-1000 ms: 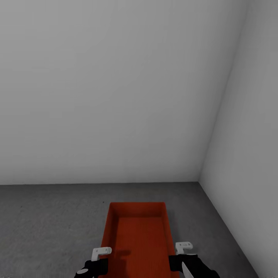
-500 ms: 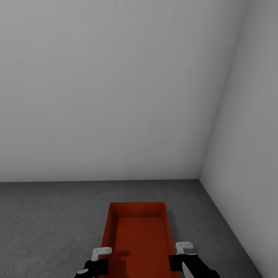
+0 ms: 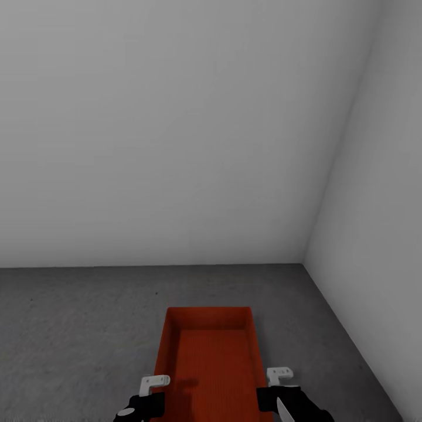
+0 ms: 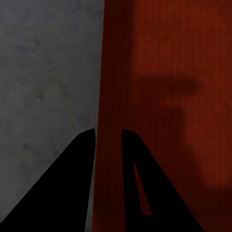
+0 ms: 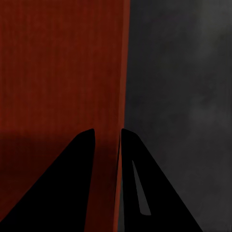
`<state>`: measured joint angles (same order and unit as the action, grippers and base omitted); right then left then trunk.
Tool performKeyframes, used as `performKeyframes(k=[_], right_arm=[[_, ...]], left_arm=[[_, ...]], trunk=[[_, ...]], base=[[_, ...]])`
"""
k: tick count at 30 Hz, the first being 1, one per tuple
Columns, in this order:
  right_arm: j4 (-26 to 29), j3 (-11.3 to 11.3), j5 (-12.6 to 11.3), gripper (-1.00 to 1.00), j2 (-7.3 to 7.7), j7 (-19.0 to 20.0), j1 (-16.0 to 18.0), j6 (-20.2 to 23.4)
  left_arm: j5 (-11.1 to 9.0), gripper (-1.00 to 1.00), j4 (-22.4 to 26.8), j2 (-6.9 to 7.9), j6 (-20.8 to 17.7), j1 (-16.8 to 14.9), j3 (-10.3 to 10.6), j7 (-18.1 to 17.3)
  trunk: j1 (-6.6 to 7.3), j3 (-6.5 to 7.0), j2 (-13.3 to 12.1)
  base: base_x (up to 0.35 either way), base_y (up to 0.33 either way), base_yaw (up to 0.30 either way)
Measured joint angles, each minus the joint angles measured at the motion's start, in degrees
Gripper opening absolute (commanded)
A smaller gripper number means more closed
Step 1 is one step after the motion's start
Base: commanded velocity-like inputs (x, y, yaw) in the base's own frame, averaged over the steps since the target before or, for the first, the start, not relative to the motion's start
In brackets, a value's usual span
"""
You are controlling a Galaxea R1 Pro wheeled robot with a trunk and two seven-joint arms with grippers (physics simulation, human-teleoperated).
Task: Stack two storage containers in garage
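Note:
One orange-red storage container (image 3: 211,357) lies lengthwise at the bottom centre of the head view, open top up and empty, over the garage's dark grey floor (image 3: 76,328). My left gripper (image 3: 149,404) is shut on its left long wall, and the left wrist view shows the fingers (image 4: 108,131) straddling that ribbed wall (image 4: 112,67). My right gripper (image 3: 275,401) is shut on the right long wall, its fingers (image 5: 107,130) on either side of the rim (image 5: 123,67). Whether the container touches the floor cannot be told.
A plain pale grey wall (image 3: 176,146) stands ahead and a second one (image 3: 381,234) runs along the right. They meet at a corner (image 3: 303,264) just beyond the container. Bare concrete stretches away to the left.
The line where wall meets floor sits higher in the picture now and more floor shows, so the camera has moved. The container and both grippers keep their places in the view.

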<state>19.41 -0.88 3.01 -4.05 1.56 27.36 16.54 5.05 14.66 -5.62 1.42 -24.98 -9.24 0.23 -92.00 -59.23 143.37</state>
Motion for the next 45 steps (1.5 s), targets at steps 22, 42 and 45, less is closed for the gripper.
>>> performKeyframes(k=[22,42,45], right_arm=[[0.5,0.1,0.2,-1.0,0.04,0.1,0.0,0.0],[0.1,1.6,-0.4,1.0,1.45,2.8,0.0,0.0],[0.1,1.6,-0.4,1.0,1.44,2.8,0.0,0.0]], left_arm=[[0.0,-1.0,0.1,-0.08,0.5,0.0,-0.2,0.0],[-0.2,1.0,-0.1,0.56,0.3,0.0,0.8,-1.6],[-0.3,1.0,-0.1,0.56,0.3,0.0,0.8,-1.6]], trunk=[[-0.42,-3.77,0.2],[-0.43,-3.77,0.2],[-0.43,-3.77,0.2]], base=[[0.0,0.0,0.0],[0.0,0.0,0.0],[0.0,0.0,0.0]])
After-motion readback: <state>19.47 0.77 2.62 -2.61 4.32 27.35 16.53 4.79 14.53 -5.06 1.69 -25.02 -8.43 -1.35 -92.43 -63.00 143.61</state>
